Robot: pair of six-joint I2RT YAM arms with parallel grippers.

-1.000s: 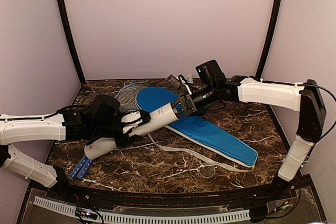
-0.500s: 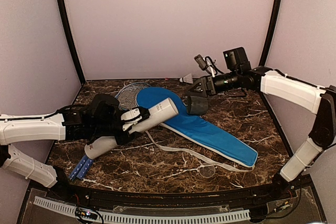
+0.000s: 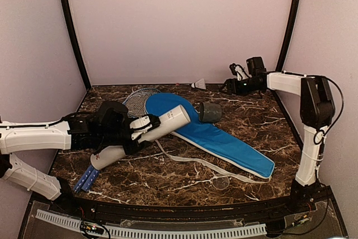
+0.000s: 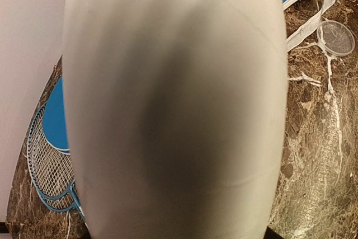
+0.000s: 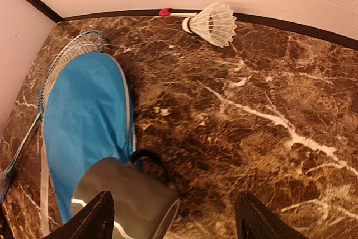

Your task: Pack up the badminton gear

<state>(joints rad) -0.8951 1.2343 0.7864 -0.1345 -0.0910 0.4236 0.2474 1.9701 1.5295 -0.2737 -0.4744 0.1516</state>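
Note:
My left gripper (image 3: 144, 126) is shut on the long white tube (image 3: 162, 124), held tilted over the table with its open end up to the right. The tube fills the left wrist view (image 4: 173, 104) and hides the fingers. The dark cap (image 3: 210, 112) lies off the tube at the edge of the blue bag (image 3: 224, 141); it also shows in the right wrist view (image 5: 126, 202). My right gripper (image 3: 229, 87) is open and empty at the back right, above the cap (image 5: 174, 222). One white shuttlecock (image 5: 212, 23) lies by the back wall. Racket heads (image 3: 136, 99) lie under the bag; blue handles (image 3: 86, 178) poke out under the tube.
A small clear lid (image 3: 221, 182) lies near the front edge, also in the left wrist view (image 4: 335, 37). The bag's white strap (image 3: 196, 163) trails across the marble. A small red item (image 5: 164, 12) sits by the back wall. Walls close in on three sides.
My right gripper pulled the dark cap off the tube, let it go beside the bag, and drew back to the back right. The left gripper still holds the tube.

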